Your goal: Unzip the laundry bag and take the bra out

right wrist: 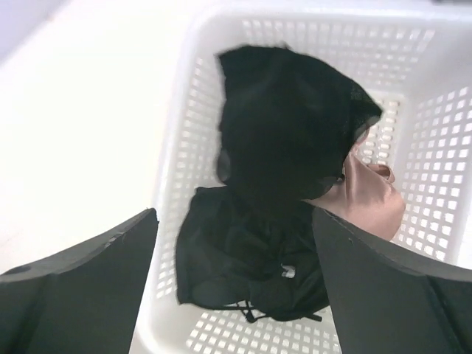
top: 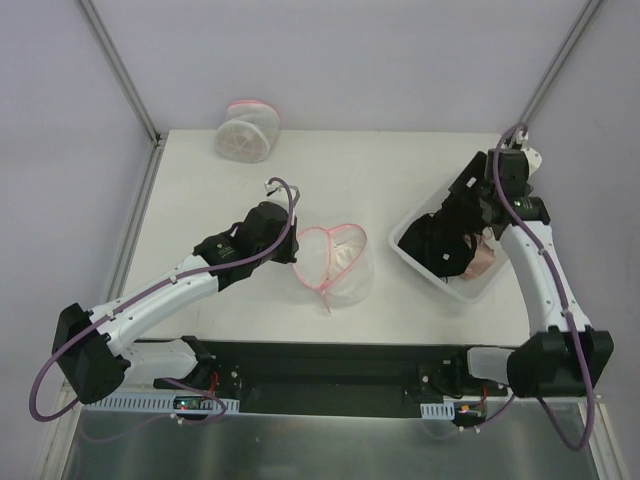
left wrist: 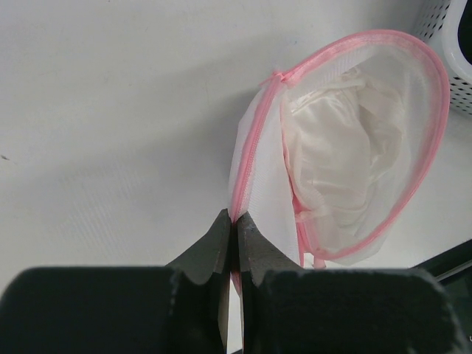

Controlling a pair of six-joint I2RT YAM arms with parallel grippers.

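One laundry bag (top: 338, 265) stretches rightward from the left hand's (left wrist: 236, 225) pinch.

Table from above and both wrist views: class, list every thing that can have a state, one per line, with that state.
Laundry bag: pinched at its pink rim, looks partly unzipped.
Bra: inside the laundry bag.
Left claw: shut on the bag's rim.
Right claw: open, empty, above the basket.
Basket: upright, holding black clothes and a pink garment.
Drum bag: lying on its side.
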